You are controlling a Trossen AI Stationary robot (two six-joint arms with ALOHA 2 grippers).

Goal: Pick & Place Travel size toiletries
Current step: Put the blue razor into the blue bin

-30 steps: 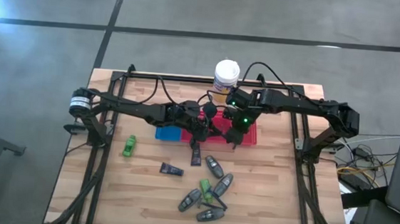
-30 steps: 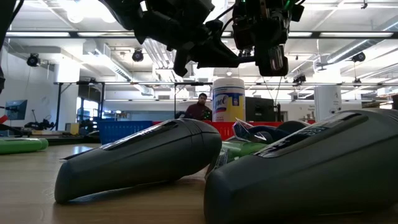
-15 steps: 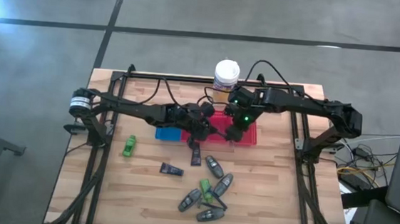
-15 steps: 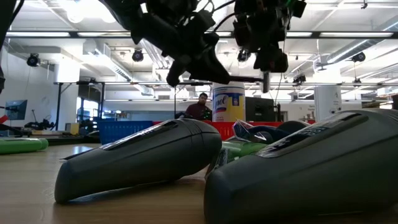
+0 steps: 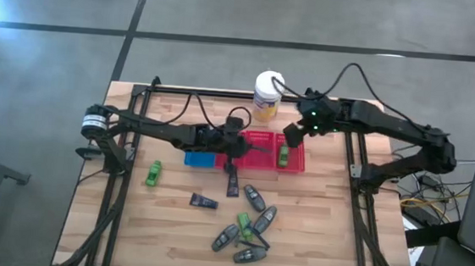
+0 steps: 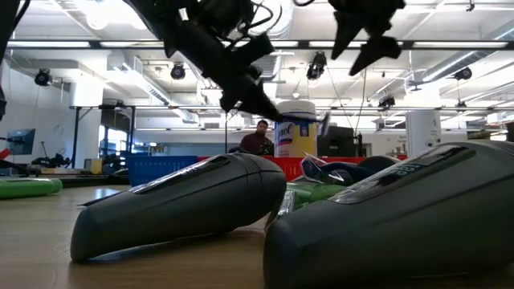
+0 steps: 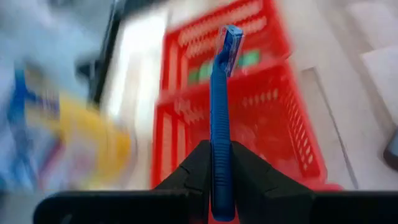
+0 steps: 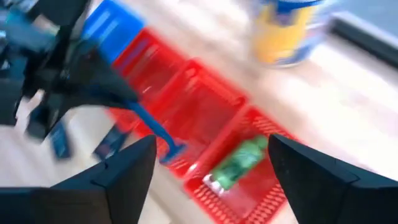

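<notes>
My left gripper (image 5: 238,146) is shut on a blue razor (image 7: 221,93) at the left rim of the red basket (image 5: 296,165); the razor's head (image 7: 231,43) is over the basket. My right gripper (image 5: 292,136) hangs open above the basket's far right part (image 8: 211,168), holding nothing. A green bottle (image 5: 283,156) lies on its side in the basket (image 8: 239,163). Another green bottle (image 5: 154,172), a dark blue tube (image 5: 204,202), a black tube (image 5: 233,184) and a heap of dark grey tubes (image 5: 247,227) lie on the table. My left gripper pinches the razor's handle (image 7: 221,171) between its two fingers. The handle runs along the fingers and sticks out past their tips. The fingers come from the table's left, slanting down (image 6: 253,96). The razor is lifted clear, head end foremost over the red basket.
A blue basket (image 5: 200,157) stands against the red one's left side. A white-lidded yellow canister (image 5: 267,95) stands at the far edge behind the baskets. A person (image 6: 259,138) shows in the room beyond. Bare wood lies right of the heap and at the near left.
My right gripper has opened, risen and drawn back toward the table's far right; a green bottle now lies in the red basket where it stood. My left gripper, still shut on the razor, has tipped its fingers downward toward the basket.
</notes>
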